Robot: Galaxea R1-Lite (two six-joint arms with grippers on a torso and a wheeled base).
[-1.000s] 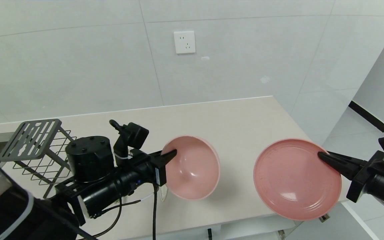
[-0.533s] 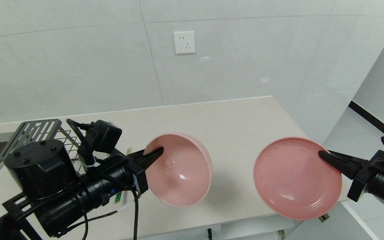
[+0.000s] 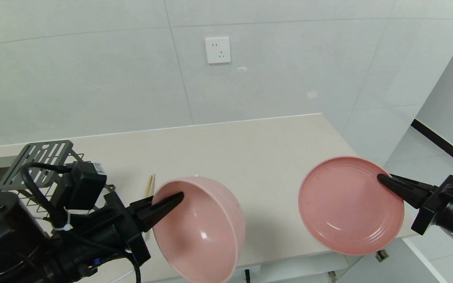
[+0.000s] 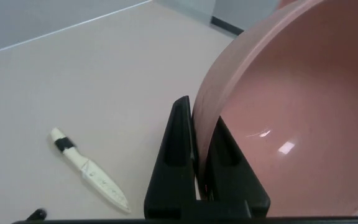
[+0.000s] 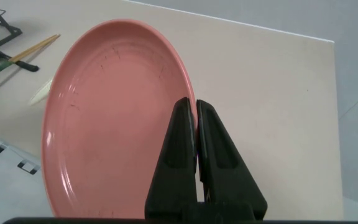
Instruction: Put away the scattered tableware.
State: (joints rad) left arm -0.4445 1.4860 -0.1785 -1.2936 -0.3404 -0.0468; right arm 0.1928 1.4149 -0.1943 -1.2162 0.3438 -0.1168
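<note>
My left gripper is shut on the rim of a pink bowl, which hangs tilted above the counter's front edge; the left wrist view shows the bowl clamped between the black fingers. Over the counter's right corner my right gripper is shut on the rim of a pink plate, seen close in the right wrist view as the plate pinched at its edge by that gripper. A white knife with a black band lies on the counter below the bowl. Wooden chopsticks lie beside the bowl.
A black wire rack stands at the counter's left end. The beige counter runs to the tiled wall with a socket. Chopsticks and a dark-handled utensil lie near the rack's foot.
My left arm has pulled back toward me and higher, carrying the bowl from mid-counter to the front edge and uncovering the chopsticks. The right gripper and plate rose slightly.
</note>
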